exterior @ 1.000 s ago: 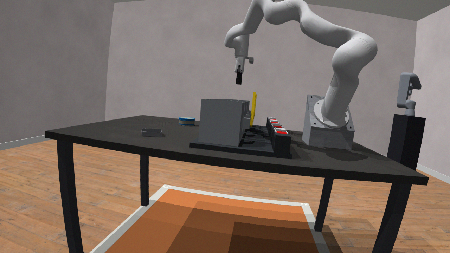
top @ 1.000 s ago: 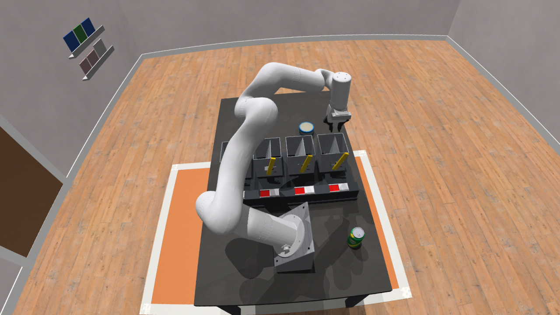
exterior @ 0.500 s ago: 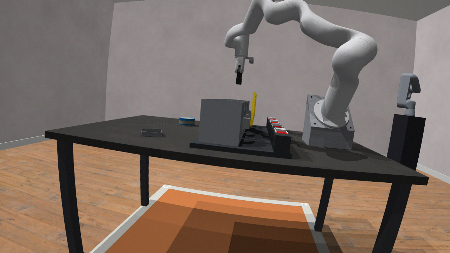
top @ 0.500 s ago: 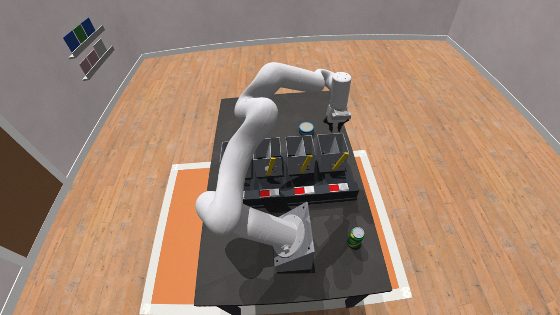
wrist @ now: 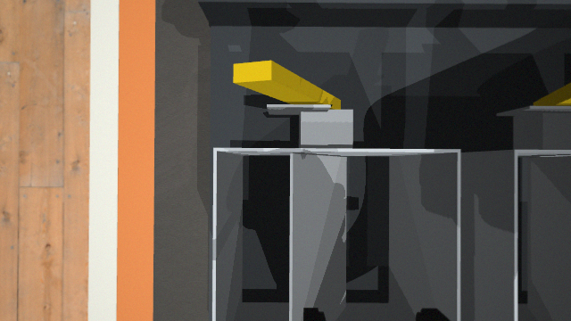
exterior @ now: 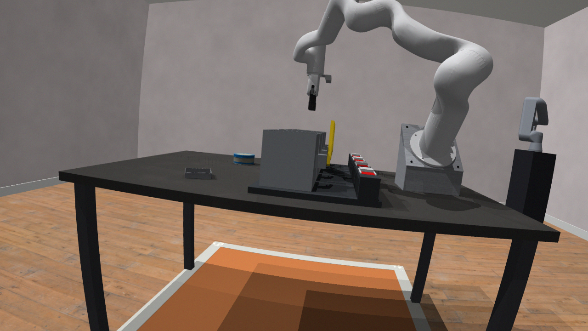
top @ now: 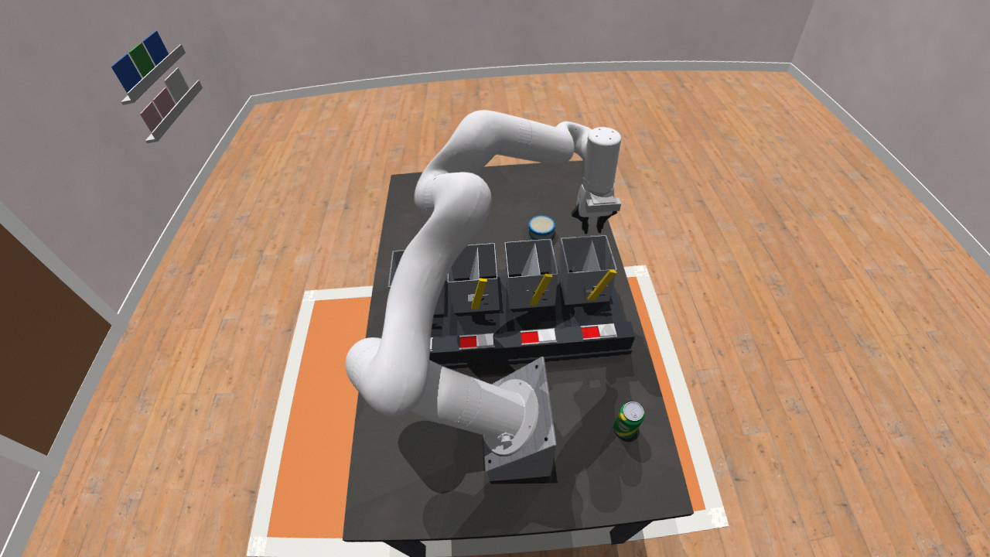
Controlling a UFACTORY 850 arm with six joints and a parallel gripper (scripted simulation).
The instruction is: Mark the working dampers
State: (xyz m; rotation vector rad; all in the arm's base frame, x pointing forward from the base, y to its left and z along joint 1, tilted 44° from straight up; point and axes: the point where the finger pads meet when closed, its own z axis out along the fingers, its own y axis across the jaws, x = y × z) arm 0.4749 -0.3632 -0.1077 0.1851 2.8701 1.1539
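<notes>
Three grey duct dampers (top: 588, 266) (top: 530, 266) (top: 474, 270) stand in a row on the black table (top: 415, 484), each with a yellow lever (top: 600, 285) (top: 541, 289) (top: 478, 292). A fourth damper (top: 396, 266) at the left is mostly hidden by my arm. Three status sliders (top: 590, 332) (top: 529, 337) (top: 468, 341) in front show red; the fourth is hidden. My gripper (top: 596, 223) (exterior: 312, 106) (wrist: 370, 316) is open and empty. It hangs well above the table, right above the rightmost damper (wrist: 335, 152), whose lever (wrist: 285, 85) shows in the wrist view.
A blue round tin (top: 541, 225) (exterior: 243, 158) lies behind the dampers, left of the gripper. A small grey tray (exterior: 198, 173) lies farther out. A green can (top: 628, 420) stands near the robot base (top: 519, 422). A camera post (exterior: 530, 181) stands at the table corner.
</notes>
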